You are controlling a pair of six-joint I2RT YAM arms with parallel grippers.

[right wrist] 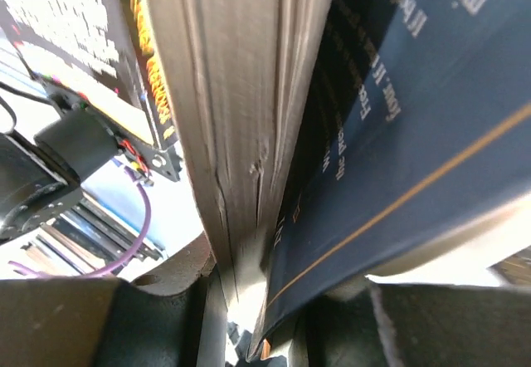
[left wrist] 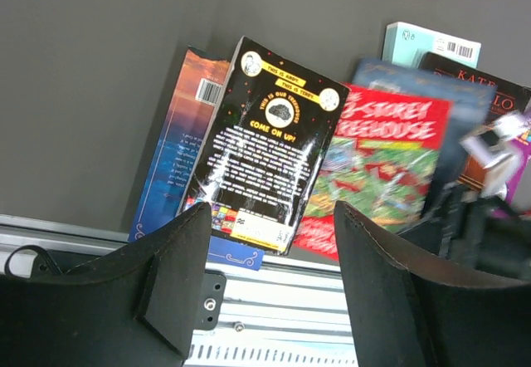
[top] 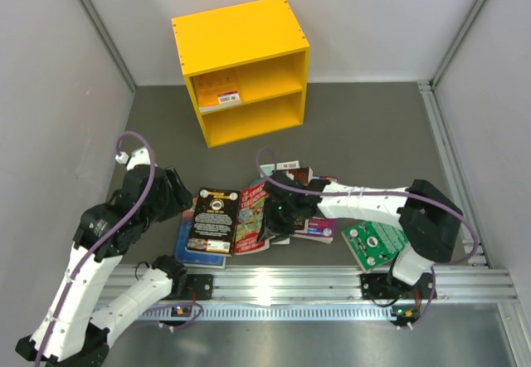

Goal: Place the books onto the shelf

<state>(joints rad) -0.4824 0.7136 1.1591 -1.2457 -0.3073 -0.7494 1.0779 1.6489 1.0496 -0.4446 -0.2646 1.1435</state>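
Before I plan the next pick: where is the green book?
In the top view, the green book lies flat at the right, by the near rail, just right of the purple book.

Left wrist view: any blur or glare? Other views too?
Left wrist: glare streaks on the black book, right arm smeared at the right edge. Right wrist: page edges too close, soft. Top external: sharp, glare on the rail.

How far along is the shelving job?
Done: apparently one labelled book lies in the shelf's upper compartment. In hand: the right end effector pinches one paperback by its page edge. Left: the other books, all on the table; left end effector open, empty.
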